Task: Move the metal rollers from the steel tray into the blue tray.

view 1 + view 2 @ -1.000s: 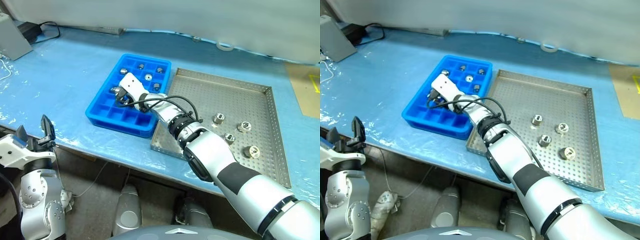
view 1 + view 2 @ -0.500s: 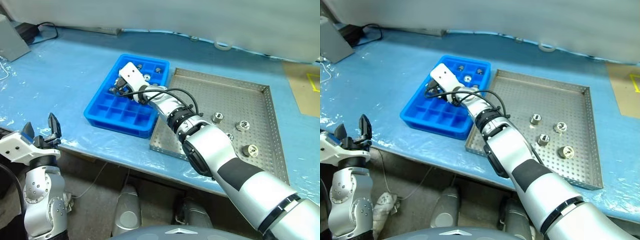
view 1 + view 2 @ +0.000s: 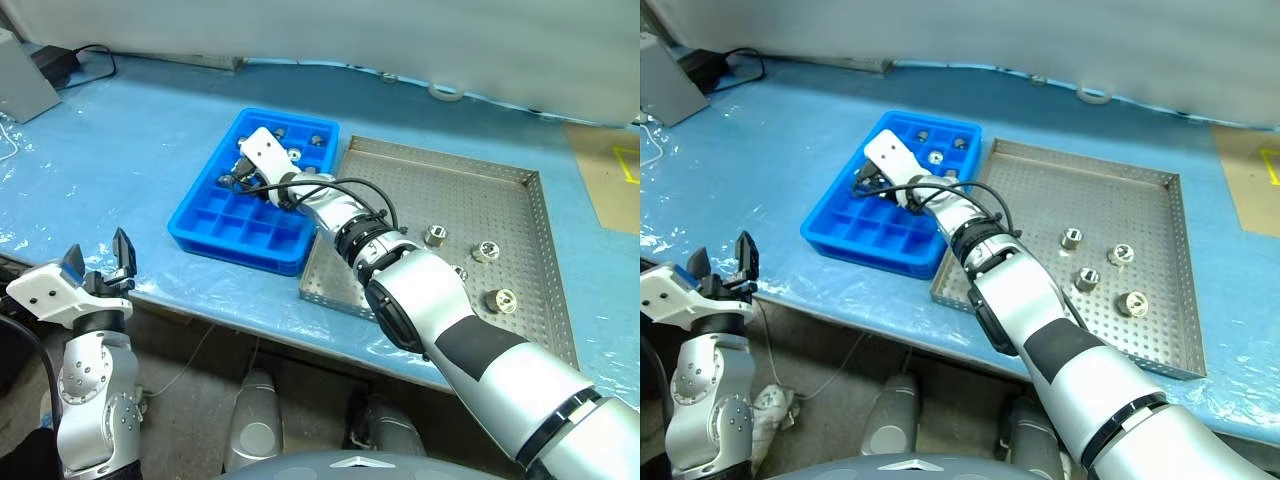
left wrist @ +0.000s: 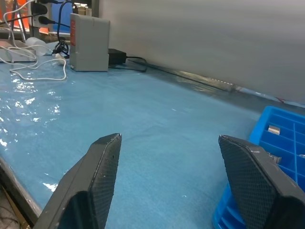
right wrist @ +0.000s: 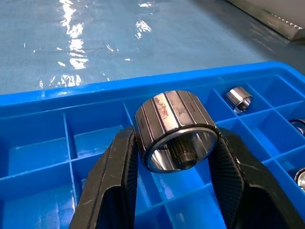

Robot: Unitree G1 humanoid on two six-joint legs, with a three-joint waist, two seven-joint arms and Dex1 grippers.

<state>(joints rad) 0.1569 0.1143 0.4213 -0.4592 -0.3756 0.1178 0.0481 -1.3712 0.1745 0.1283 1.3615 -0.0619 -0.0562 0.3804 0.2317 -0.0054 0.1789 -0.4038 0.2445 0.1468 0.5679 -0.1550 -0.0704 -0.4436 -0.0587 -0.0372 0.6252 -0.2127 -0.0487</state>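
My right gripper is shut on one of the metal rollers, a ribbed silvery cylinder held just above the compartments of the blue tray. A few rollers lie in the blue tray's far compartments. To the right of it, the steel tray holds several more rollers, one near my right forearm. My left gripper stands open and holds nothing, low at the left, off the table's front edge.
A grey box with cables stands at the table's far left. A tape ring lies behind the steel tray and a cardboard sheet at the far right. Blue plastic film covers the table.
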